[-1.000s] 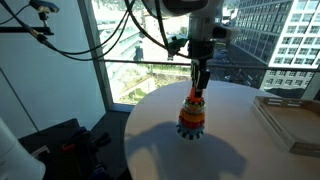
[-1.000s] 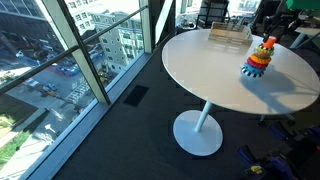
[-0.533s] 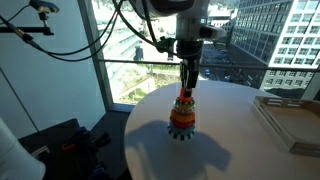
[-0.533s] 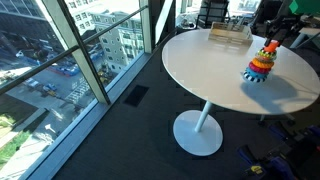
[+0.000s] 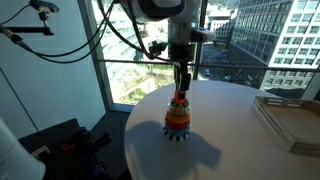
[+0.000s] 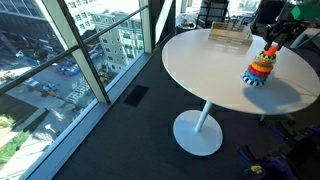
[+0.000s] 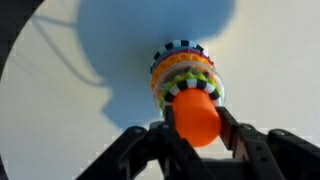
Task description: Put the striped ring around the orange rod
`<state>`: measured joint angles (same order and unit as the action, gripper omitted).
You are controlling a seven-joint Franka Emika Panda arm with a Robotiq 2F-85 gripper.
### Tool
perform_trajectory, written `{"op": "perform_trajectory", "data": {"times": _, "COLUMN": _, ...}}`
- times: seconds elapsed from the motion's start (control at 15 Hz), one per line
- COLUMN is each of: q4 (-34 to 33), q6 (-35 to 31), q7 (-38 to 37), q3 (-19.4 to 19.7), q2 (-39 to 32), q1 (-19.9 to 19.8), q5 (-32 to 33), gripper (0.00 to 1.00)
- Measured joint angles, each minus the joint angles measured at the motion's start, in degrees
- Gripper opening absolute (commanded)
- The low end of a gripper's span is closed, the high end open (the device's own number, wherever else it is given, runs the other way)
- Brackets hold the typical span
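Observation:
A stack of coloured rings (image 5: 177, 118) sits on an orange rod, with the white round table (image 5: 240, 140) below. The stack also shows in an exterior view (image 6: 260, 68). In the wrist view the rod's orange top (image 7: 197, 118) stands between my fingers. A black-and-white striped ring (image 7: 190, 88) lies around the rod just under that top, above the other rings. My gripper (image 7: 197, 125) is shut on the rod's top. It hangs straight above the stack in both exterior views (image 5: 180, 85) (image 6: 271, 42). I cannot tell whether the stack touches the table.
A flat wooden box (image 5: 290, 120) lies at one side of the table; it shows at the far edge in an exterior view (image 6: 228, 35). Floor-to-ceiling windows (image 6: 70, 50) stand beside the table. The table edge (image 5: 135, 125) is close to the stack.
My gripper, still shut on the rod's top, has moved with the whole ring stack across the table away from the wooden box.

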<state>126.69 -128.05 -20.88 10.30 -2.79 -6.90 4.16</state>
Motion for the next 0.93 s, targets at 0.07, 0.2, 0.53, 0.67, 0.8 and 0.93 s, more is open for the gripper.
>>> {"op": "perform_trajectory", "data": {"times": 0.07, "q4": 0.43, "q6": -0.69, "q7": 0.22, "q3": -0.02, "q2": 0.08, "q1": -0.01, "q5": -0.01, "gripper": 0.2}}
{"op": "perform_trajectory", "data": {"times": 0.2, "q4": 1.04, "q6": -1.61, "q7": 1.03, "q3": -0.03, "q2": 0.47, "q1": -0.03, "q5": -0.15, "gripper": 0.7}}
{"op": "perform_trajectory", "data": {"times": 0.53, "q4": 2.33, "q6": -2.65, "q7": 2.85, "q3": -0.03, "q2": 2.02, "q1": -0.08, "q5": -0.44, "gripper": 0.99}}
{"op": "perform_trajectory", "data": {"times": 0.67, "q4": 2.54, "q6": -2.36, "q7": 3.97, "q3": -0.03, "q2": 3.12, "q1": -0.08, "q5": -0.49, "gripper": 1.0}}
{"op": "perform_trajectory", "data": {"times": 0.8, "q4": 2.55, "q6": -1.49, "q7": 5.57, "q3": -0.08, "q2": 4.24, "q1": -0.08, "q5": -0.51, "gripper": 1.0}}
{"op": "perform_trajectory", "data": {"times": 0.93, "q4": 2.52, "q6": 0.53, "q7": 7.09, "q3": -0.23, "q2": 5.58, "q1": -0.08, "q5": -0.51, "gripper": 1.0}}
